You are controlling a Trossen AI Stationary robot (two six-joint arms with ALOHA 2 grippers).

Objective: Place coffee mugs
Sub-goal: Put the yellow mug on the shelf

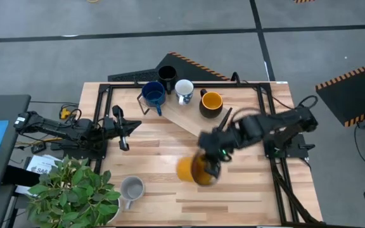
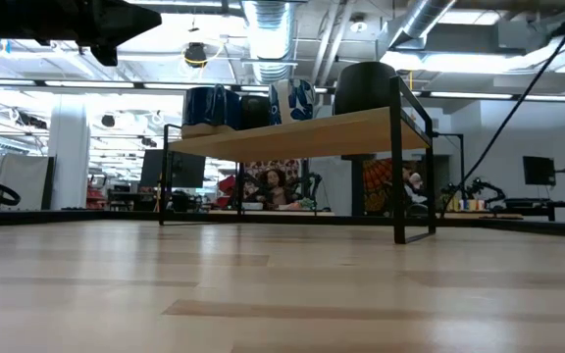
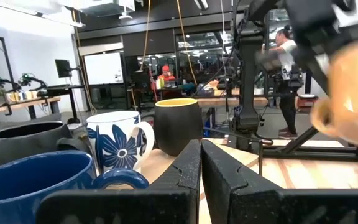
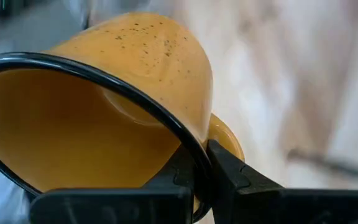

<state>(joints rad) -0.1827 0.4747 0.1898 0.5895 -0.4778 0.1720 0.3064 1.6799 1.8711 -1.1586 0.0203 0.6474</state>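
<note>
Wooden tabletop [image 1: 170, 183] with raised shelf [image 1: 182, 114]: four mugs shelved at upper centre. Right gripper [image 1: 209, 159] clamps a yellow-orange mug [image 1: 192, 170] by its rim, lower centre, shelf lying up-frame; left gripper [image 1: 124, 130] idle, pinched closed, centre left.

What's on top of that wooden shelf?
Four mugs stand in a row on the wooden shelf: a black mug, a dark blue mug, a white flowered mug and a black mug with a yellow inside. Nothing can be seen inside them.
</note>
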